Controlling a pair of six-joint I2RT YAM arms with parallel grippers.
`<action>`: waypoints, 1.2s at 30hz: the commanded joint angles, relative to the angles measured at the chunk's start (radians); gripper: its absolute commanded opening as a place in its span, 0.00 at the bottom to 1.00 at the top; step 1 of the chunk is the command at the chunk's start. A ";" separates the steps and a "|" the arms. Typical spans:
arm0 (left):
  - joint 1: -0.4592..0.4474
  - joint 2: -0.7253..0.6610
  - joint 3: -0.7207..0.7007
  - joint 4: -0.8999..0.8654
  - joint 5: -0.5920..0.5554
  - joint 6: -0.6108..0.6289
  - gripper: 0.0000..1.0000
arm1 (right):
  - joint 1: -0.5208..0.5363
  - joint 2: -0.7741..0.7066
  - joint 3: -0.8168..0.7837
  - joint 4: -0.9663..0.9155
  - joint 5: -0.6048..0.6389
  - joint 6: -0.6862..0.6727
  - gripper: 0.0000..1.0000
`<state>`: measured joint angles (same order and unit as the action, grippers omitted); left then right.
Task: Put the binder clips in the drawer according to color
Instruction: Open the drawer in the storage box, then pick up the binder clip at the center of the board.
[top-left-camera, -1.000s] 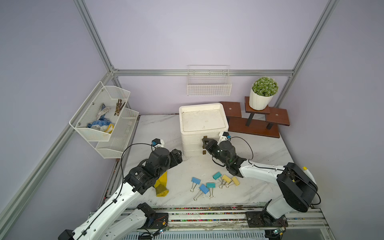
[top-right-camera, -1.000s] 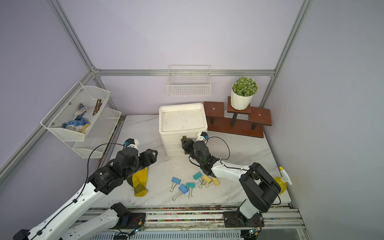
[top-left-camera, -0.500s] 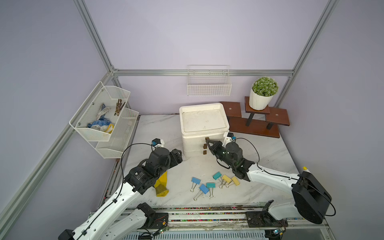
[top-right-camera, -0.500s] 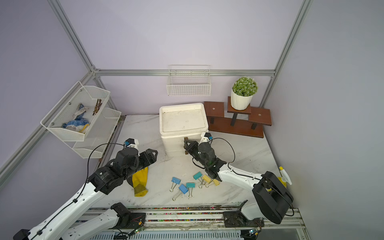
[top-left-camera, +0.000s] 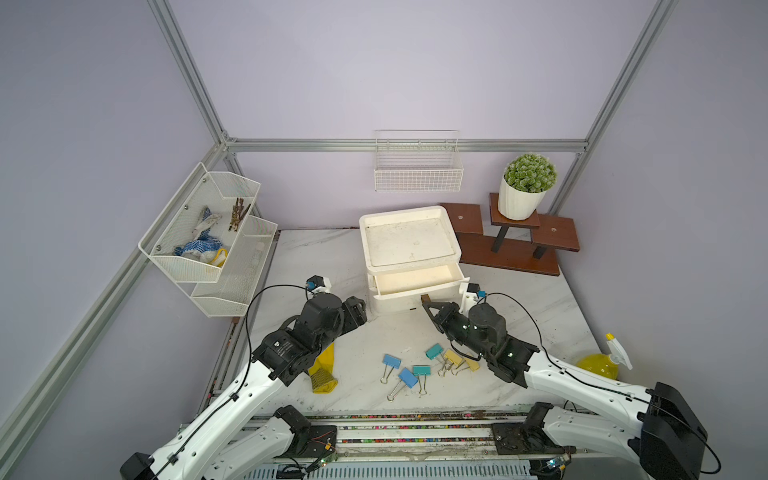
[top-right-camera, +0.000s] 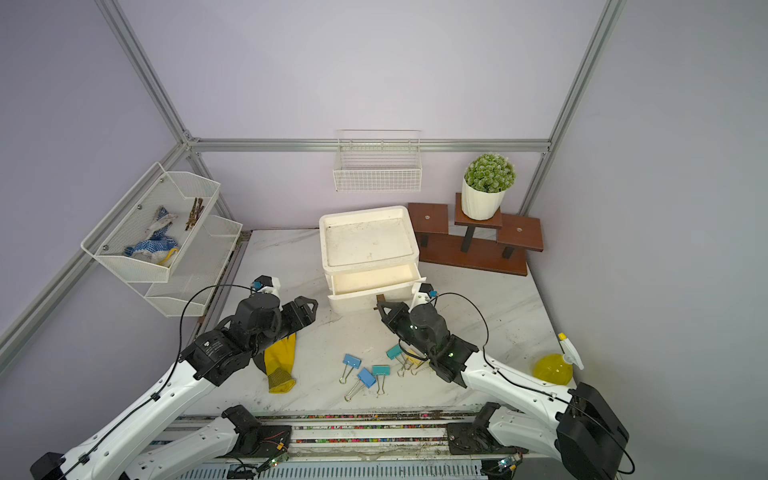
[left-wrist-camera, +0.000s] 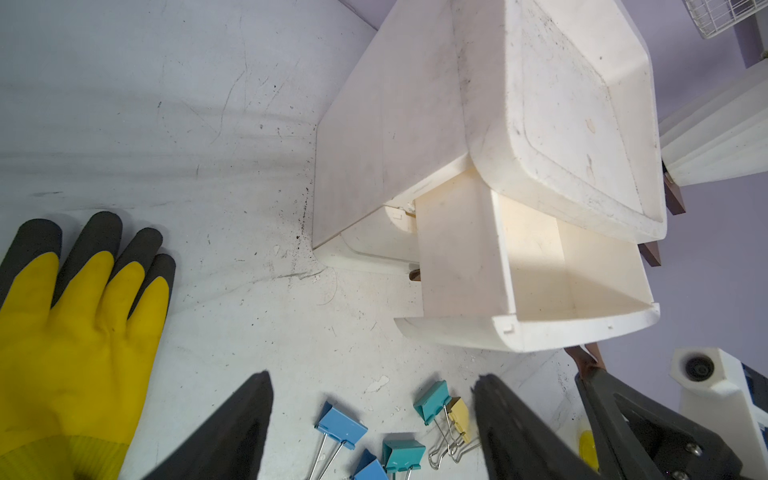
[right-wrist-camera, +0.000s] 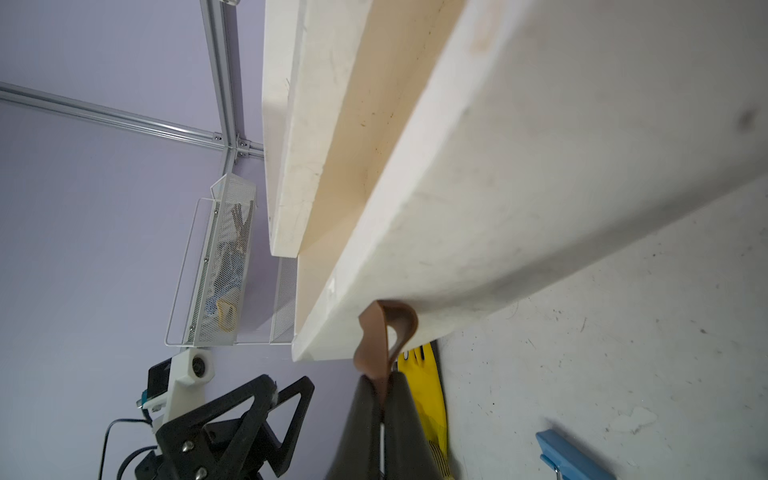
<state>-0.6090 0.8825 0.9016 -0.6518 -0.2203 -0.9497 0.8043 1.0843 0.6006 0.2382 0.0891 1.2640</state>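
Surface: white marble table (top-left-camera: 519, 307), scuffed, inside lilac walls and an aluminium frame.
Binder clips (top-left-camera: 421, 370): six loose on the table in front of the drawer unit; two light blue and one teal toward the left arm's side, one teal and two pale yellow bunched just beside the right arm.
Drawer (top-left-camera: 415, 293): upper one of the white drawer unit (top-left-camera: 409, 262), standing open, nothing visible inside.
Right gripper (right-wrist-camera: 380, 384): fingers pressed together on the drawer's brown pull tab (right-wrist-camera: 376, 340).
Left gripper (left-wrist-camera: 372, 378): fingers spread partway, holding nothing, above the table short of the unit.
Yellow glove (left-wrist-camera: 79, 332): flat on the table under the left arm.
Edges: wire shelf (top-left-camera: 208, 249), potted plant (top-left-camera: 525, 187), yellow spray bottle (top-left-camera: 598, 365).
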 joint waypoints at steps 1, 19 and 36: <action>0.003 -0.001 0.011 0.036 -0.001 0.014 0.80 | 0.019 -0.046 -0.027 -0.097 0.040 0.007 0.00; 0.002 -0.002 0.003 0.040 0.012 -0.003 0.80 | 0.094 -0.060 0.013 -0.184 0.074 -0.018 0.00; -0.006 -0.038 -0.004 -0.067 -0.049 -0.018 0.87 | -0.018 -0.379 -0.029 -1.063 0.337 0.043 0.67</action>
<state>-0.6102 0.8612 0.9016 -0.6903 -0.2379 -0.9524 0.8047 0.6731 0.6048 -0.5648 0.4297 1.2358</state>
